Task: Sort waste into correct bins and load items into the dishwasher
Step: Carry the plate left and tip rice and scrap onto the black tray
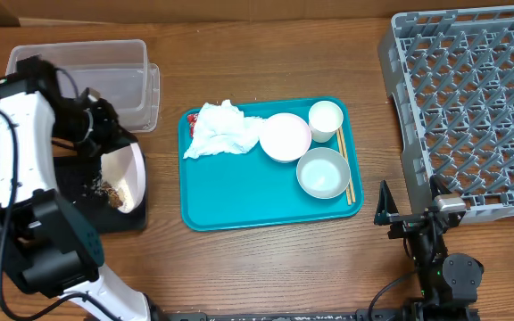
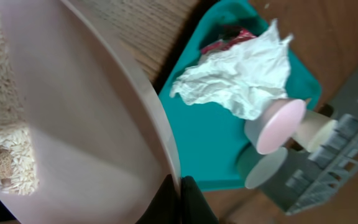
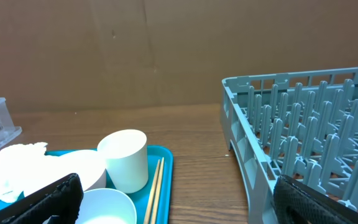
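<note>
The left gripper [image 1: 105,147], clamped on the plate [image 1: 130,174], is tipping it over the nine-o'clock black tray [image 1: 128,218], likely to shed food scraps [image 1: 110,190]; the right gripper [image 1: 410,214] is sitting wide open, empty.

The wooden tabletop [image 1: 266,53] carries a teal tray [image 1: 239,192] at its centre. A clear tub [image 1: 128,53] sits at ten o'clock, a black tray [image 1: 123,221] at eight, and a grey dish rack [image 1: 471,107] at two.
</note>
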`<state>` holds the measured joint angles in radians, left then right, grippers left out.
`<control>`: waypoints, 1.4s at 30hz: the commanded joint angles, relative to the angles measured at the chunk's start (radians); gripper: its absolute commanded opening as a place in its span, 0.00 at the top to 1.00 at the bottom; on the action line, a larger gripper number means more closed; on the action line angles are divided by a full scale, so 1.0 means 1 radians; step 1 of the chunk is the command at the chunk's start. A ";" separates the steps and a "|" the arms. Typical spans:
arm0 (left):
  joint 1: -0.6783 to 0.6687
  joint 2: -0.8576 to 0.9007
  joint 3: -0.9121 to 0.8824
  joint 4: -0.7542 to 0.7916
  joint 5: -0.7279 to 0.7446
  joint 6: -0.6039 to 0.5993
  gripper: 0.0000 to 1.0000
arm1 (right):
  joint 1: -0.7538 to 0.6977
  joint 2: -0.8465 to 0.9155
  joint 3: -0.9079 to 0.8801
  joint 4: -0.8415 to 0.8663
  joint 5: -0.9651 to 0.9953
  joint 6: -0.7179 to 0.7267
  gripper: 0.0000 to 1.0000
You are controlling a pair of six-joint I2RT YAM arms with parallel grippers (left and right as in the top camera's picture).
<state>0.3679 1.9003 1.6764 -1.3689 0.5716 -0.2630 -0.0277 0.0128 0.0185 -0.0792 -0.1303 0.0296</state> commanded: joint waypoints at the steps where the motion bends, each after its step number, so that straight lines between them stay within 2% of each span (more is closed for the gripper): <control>1: 0.052 -0.025 0.027 -0.010 0.156 0.092 0.96 | -0.005 -0.010 -0.011 0.006 0.006 0.000 0.00; 8: 0.171 -0.025 0.027 -0.057 0.270 0.201 0.96 | -0.005 -0.010 -0.011 0.006 0.006 0.000 0.00; 12: 0.236 -0.025 0.027 -0.080 0.333 0.220 0.96 | -0.005 -0.010 -0.011 0.006 0.006 0.000 0.00; 16: 0.303 -0.025 0.027 -0.119 0.456 0.328 0.96 | -0.005 -0.010 -0.011 0.006 0.006 0.000 0.00; 20: 0.358 -0.025 0.026 -0.148 0.482 0.345 0.96 | -0.005 -0.010 -0.011 0.006 0.006 0.000 0.00; 22: 0.380 -0.025 0.026 -0.190 0.522 0.399 0.96 | -0.005 -0.010 -0.011 0.006 0.006 0.000 0.00; 25: 0.415 -0.024 0.026 -0.163 0.504 0.427 0.96 | -0.005 -0.010 -0.011 0.006 0.006 0.000 0.00; 38: 0.466 -0.023 0.023 -0.258 0.582 0.539 0.96 | -0.005 -0.010 -0.011 0.006 0.006 0.000 0.00; 42: 0.465 -0.023 0.023 -0.303 0.641 0.666 0.96 | -0.005 -0.010 -0.011 0.006 0.006 0.000 0.00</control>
<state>0.8322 1.8999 1.6764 -1.6722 1.1305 0.2752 -0.0277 0.0128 0.0185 -0.0788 -0.1299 0.0296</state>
